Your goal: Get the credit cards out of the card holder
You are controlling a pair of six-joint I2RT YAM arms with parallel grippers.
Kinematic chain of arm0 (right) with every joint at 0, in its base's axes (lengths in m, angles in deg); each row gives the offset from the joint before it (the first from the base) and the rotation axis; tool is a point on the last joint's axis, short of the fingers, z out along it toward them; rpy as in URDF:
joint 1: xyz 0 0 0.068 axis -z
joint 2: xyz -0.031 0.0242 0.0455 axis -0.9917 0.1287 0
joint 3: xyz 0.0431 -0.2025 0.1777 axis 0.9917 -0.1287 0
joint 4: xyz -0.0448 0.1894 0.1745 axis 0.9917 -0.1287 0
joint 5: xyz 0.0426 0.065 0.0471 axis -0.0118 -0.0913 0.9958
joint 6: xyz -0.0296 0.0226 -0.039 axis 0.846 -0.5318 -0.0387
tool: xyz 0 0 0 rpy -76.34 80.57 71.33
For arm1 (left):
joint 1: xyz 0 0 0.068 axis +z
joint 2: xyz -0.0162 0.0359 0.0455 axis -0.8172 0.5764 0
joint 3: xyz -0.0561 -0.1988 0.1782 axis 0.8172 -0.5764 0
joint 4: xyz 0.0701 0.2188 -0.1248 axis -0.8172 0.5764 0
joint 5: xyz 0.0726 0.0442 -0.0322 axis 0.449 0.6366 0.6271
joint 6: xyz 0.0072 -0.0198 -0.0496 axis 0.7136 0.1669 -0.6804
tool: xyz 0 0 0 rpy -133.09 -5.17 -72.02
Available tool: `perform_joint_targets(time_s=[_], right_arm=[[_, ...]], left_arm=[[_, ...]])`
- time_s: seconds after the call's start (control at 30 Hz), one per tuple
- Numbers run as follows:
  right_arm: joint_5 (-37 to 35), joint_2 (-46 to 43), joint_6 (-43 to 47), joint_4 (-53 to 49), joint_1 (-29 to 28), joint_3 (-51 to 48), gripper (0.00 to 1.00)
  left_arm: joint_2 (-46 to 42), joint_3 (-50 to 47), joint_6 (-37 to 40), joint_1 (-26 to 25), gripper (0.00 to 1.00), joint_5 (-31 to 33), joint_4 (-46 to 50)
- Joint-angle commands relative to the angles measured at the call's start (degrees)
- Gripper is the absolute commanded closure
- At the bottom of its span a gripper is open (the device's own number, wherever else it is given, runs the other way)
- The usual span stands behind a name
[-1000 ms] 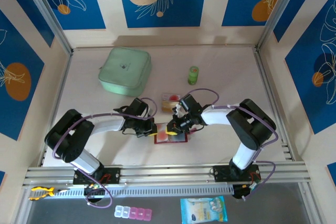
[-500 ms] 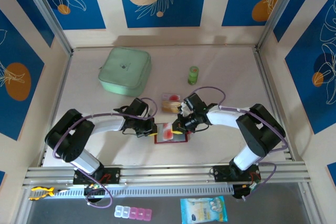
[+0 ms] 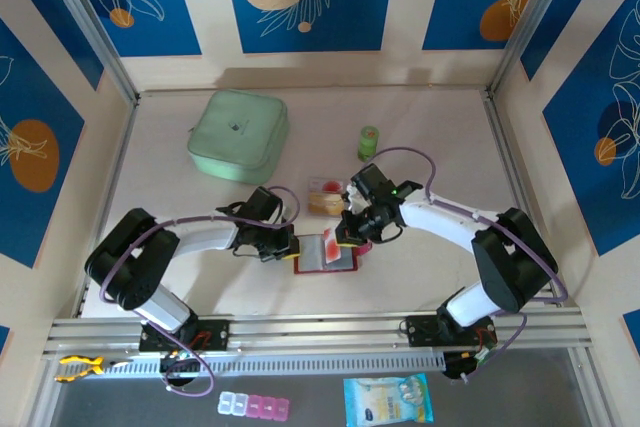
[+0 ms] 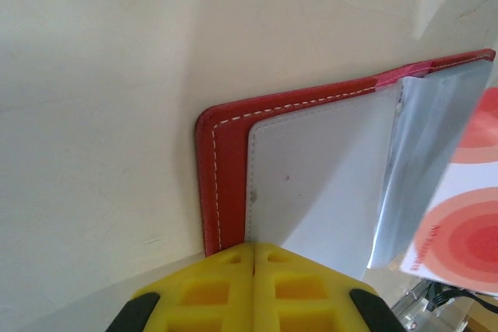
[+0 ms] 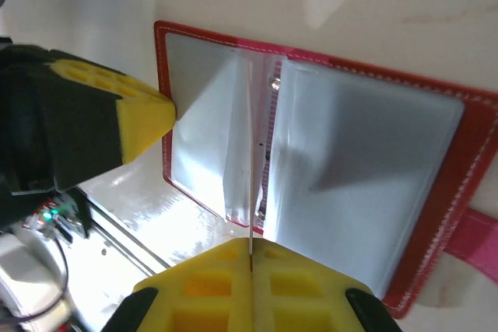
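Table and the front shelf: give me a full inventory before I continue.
card holder: 1, red, grey inside, open, table centre
red-and-white card: 1, standing over the holder, in the right fingers
loose cards: small pile, count unclear, tan-orange, just beyond the holder
pouch: 1, pale green, far left
bottle: 1, green, far centre
pill box: 1, white and pink, front shelf
packet: 1, blue, front shelf
yellow object: 1, front rail, left
left fingers: yellow, shut, tips on the holder's left edge
right fingers: yellow, shut on the card
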Motion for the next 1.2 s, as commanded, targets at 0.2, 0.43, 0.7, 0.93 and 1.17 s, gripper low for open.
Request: perform_joint_targets(time_s=[0.2, 0.43, 0.7, 0.93, 1.17], right_arm=[[-5.59, 1.5, 34.7, -13.73, 1.23, 12.38, 1.0], [-13.93, 7.12, 56.59, -18.28, 2.08, 22.94, 1.0], [-12.28, 17.51, 69.45, -24.89, 6.0, 39.17, 1.0], [-11.29, 26.23, 74.84, -30.62, 8.32, 51.57, 1.0], [-10.15, 30.53, 78.36, -32.51, 8.88, 54.04, 1.0]], left_arm=[[-4.28, 2.28, 1.26, -0.11, 0.9, 1.11, 3.59], [-8.06, 3.0, 1.62, 0.25, 0.88, 3.8, 6.23], [-10.98, 2.28, 2.57, 2.18, 0.86, 5.78, 7.73], [-11.56, 2.11, 3.22, 4.0, 0.86, 5.52, 8.0], [-11.16, 1.93, 3.88, 5.37, 0.85, 4.82, 7.69]])
